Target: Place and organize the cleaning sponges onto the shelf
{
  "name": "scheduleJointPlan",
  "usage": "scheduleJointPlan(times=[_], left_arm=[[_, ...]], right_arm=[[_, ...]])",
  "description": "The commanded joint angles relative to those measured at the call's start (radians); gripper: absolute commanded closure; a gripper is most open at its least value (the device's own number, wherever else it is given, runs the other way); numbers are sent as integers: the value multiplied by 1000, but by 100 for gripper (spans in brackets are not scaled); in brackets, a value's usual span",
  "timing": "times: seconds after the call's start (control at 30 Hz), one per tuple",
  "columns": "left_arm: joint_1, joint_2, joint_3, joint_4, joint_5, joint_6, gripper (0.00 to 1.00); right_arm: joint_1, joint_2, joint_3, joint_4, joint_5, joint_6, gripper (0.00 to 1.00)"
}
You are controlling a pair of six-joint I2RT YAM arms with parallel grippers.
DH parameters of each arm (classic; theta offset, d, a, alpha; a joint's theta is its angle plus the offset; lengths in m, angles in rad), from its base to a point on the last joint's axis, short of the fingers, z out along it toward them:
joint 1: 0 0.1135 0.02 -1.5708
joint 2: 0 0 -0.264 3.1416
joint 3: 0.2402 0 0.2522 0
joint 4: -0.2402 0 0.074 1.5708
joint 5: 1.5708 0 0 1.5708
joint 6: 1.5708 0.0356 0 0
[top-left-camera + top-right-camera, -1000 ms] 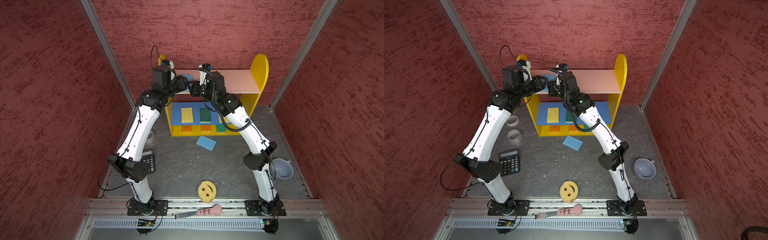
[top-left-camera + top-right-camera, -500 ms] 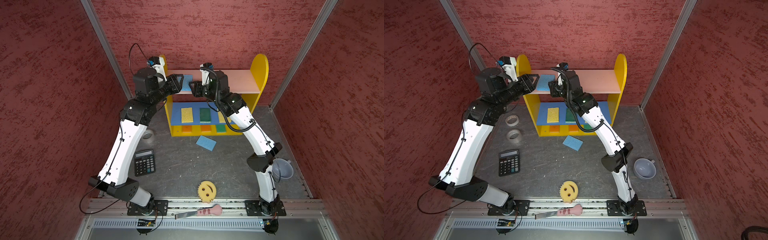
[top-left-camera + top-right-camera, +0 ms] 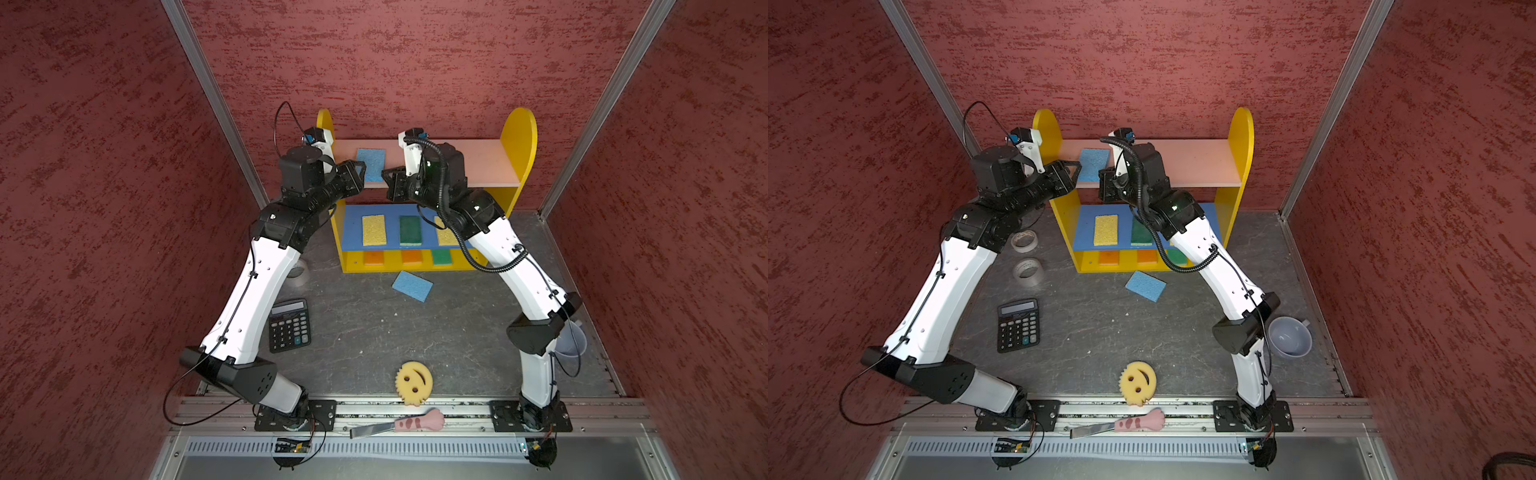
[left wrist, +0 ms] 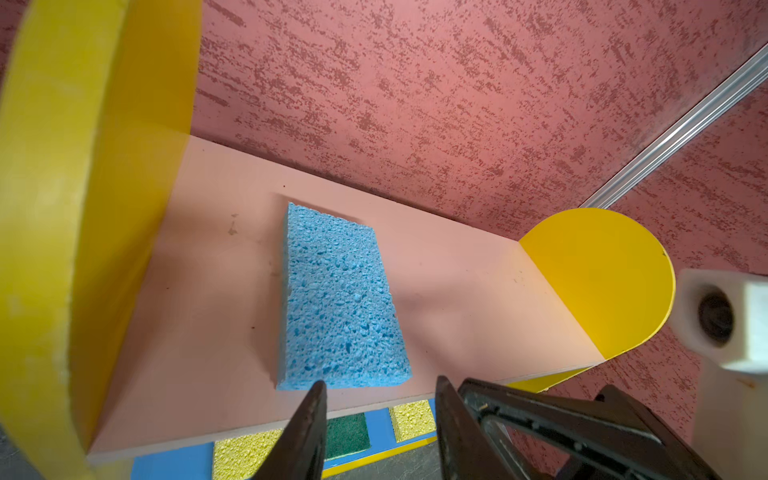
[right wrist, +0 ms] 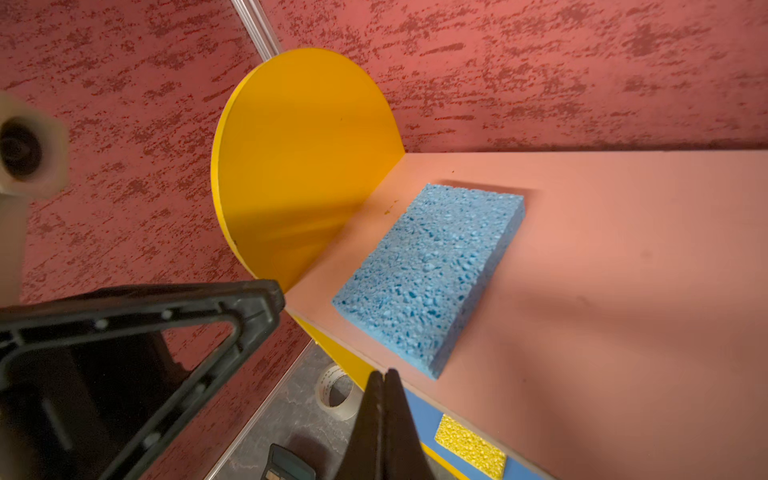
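The shelf stands at the back wall. A blue sponge lies flat on its pink upper board, near the left panel. My left gripper hangs open and empty at the board's front edge, just short of that sponge. From the right, my right gripper faces it, shut on nothing. On the blue middle board lie a yellow sponge, a green sponge and a part-hidden yellow one. The base holds two orange sponges and a green one. On the floor lie another blue sponge and the smiley sponge.
A calculator lies left of centre on the floor. Two tape rolls sit left of the shelf. A grey cup stands at the right, behind my right arm. A pink cat-paw tool rests on the front rail.
Both grippers have drawn back from the blue sponge on the pink board, which now lies uncovered. My right gripper's jaws have shut. My left arm has swung out leftward.
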Motion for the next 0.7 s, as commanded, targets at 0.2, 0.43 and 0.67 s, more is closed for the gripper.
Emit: scheduleJointPlan(times=[0.2,0.43,0.67], left_arm=[[11,12,30,16,6,-9,57],[15,10,24,15,12,-16,57],[18,9,23,14,24,-22,57]], right_arm=[[8,23,-2,-22,-42,30,100],[8,47,5,-10,6,28,100],[6,77,37,3,28,30,100]])
